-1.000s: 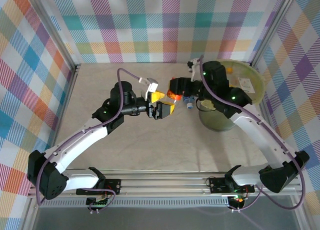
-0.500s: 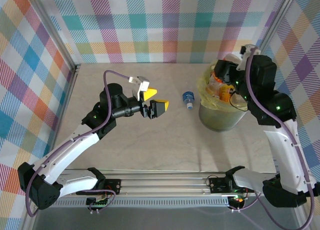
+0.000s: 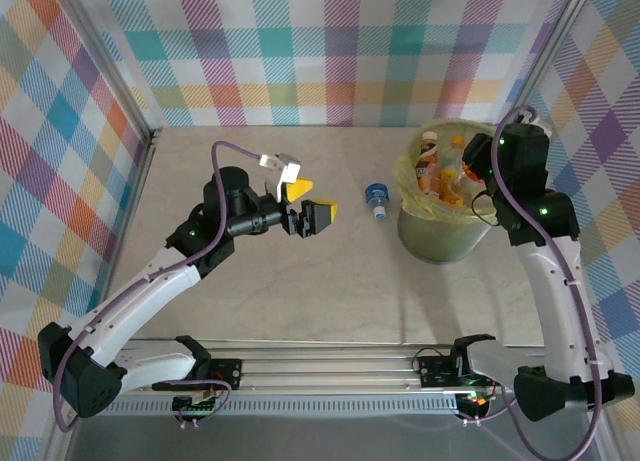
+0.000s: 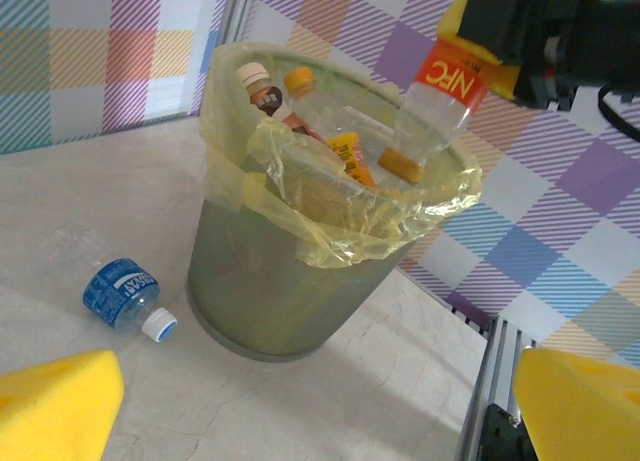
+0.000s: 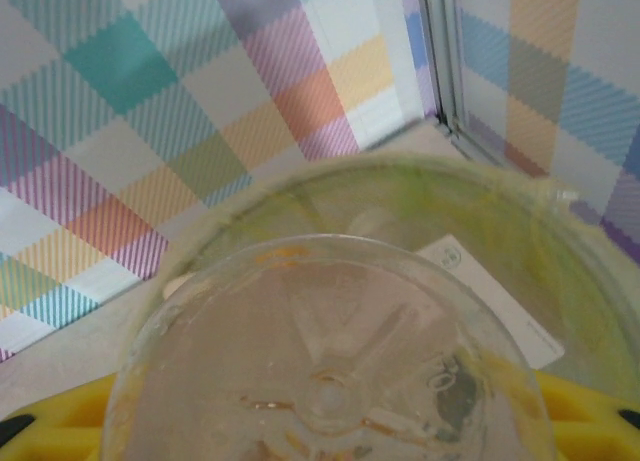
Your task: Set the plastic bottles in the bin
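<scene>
Swung across from mid-table since the earlier frame, the right gripper [image 3: 474,169] is now seen over the large round grey-green bin with a yellow-green liner [image 3: 440,243] at the far right. A small blue-labelled clear plastic bottle [image 3: 376,198] lies on the table just left of the bin. The left gripper [image 3: 312,209] is spread wide and empty.

Left wrist view: an orange-labelled clear plastic bottle [image 4: 437,96] is clamped cap-down by the right gripper above the bin mouth.

Right wrist view: its base is seen between yellow pads [image 5: 60,411].

Drop step judged in hand. A release is called for next.
</scene>
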